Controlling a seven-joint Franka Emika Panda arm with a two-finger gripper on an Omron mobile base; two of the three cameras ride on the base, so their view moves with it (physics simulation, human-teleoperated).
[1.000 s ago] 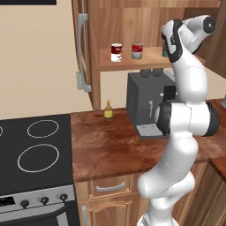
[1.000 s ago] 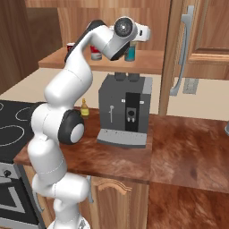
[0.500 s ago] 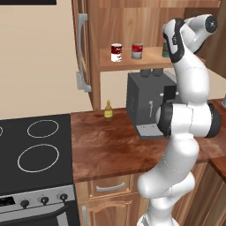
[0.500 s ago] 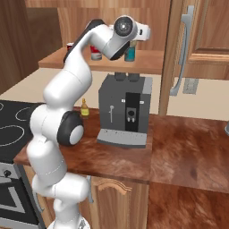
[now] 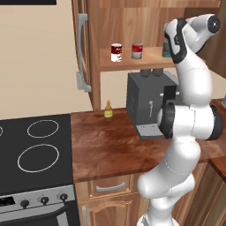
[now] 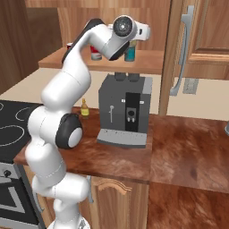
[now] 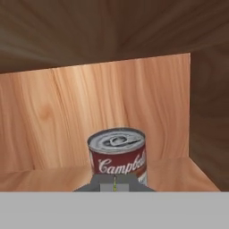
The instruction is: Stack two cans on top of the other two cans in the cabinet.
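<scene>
The gripper (image 7: 114,184) is pointing level into the cabinet (image 5: 132,17), and so little of its tips is showing that I cannot tell how wide they are standing. Straight ahead of the tips and near them, a red can (image 7: 118,154) is sitting upright on the shelf (image 7: 40,179), with the back panel beyond it and a side wall closing in on one side. White script across its red band is reading "Campbell's"; a paler band is peeking out below, and the ringed lid is facing up. I cannot tell for sure which of the shelf's red cans this one is. From the base, a teal can (image 6: 130,53) is standing just beside the hand, while a dark red-and-white can (image 5: 116,52) and a red-over-grey can (image 5: 137,50) are waiting farther along the shelf, away from the hand. The step looks like lining up for a pick. Doing it well is meaning keeping the fingers level, centring the can between them, and closing around its middle — not the rim — so it is lifting without tipping.
</scene>
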